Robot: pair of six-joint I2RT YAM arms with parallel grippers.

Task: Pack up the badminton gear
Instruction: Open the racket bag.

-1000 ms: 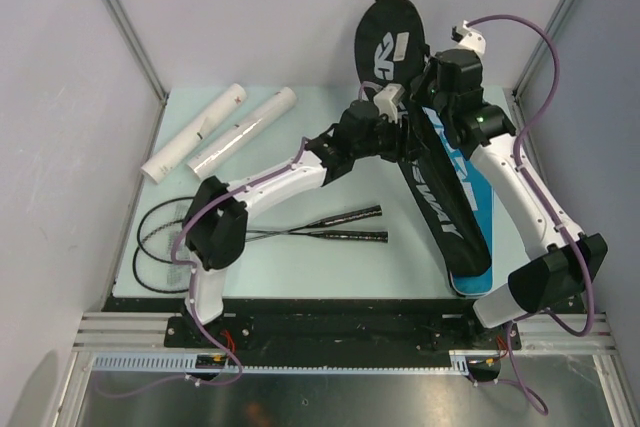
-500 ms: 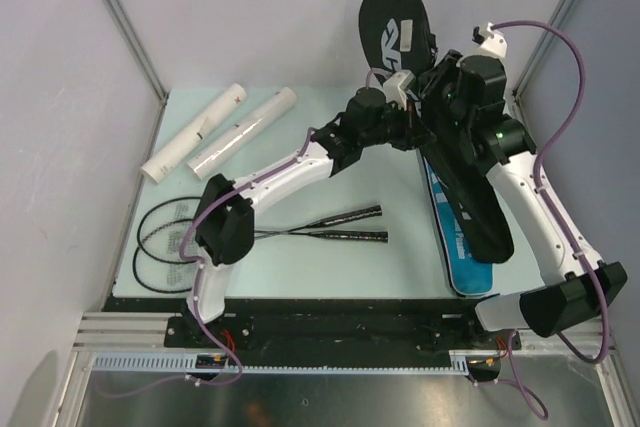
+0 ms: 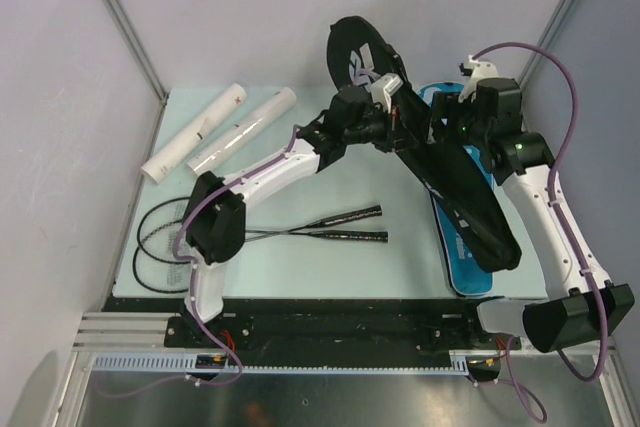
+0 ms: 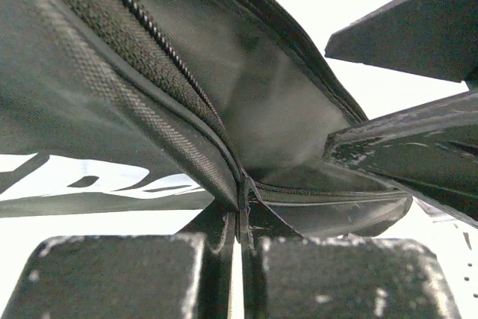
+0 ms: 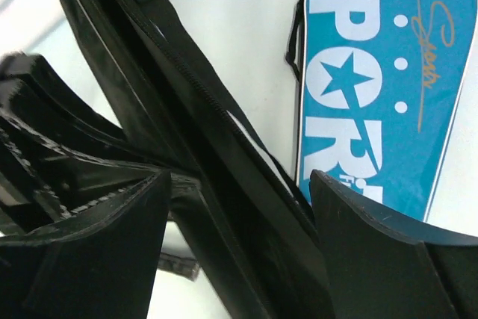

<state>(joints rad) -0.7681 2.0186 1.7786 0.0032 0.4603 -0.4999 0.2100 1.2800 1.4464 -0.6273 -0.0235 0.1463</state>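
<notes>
The step in hand looked like opening the racket bag [image 3: 470,209] so the gear could go in. The left tool [image 4: 240,229] was clamped tight on the zipper edge of the black bag, holding the whole bag up off the tabletop [image 3: 400,212] at the far right. The right tool [image 5: 239,184] stood with its fingers wide apart and straddled the same bag further along without pinching it. The blue SPORT panel [image 5: 381,87] lay flat beneath and to the right.

To do this well, the left tool would likely need to hold the seam steady and raised while the right one closed on the bag a little further down. The two could then draw the mouth apart along the zipper rather than across it. The whole bag was already held in the air, and the thin fabric could slip from a shallow pinch.

As for what held what, the left wrist view showed only dark lining inside the opened pocket. No gear showed in the part that was visible. Two rackets [image 3: 300,234] lay crossed on the tabletop to the near left, well apart from the bag, with their black handles pointing right. Two long white tubes [image 3: 243,130] lay side by side at the far left, and their contents could not be told. No shuttlecocks were visible.
</notes>
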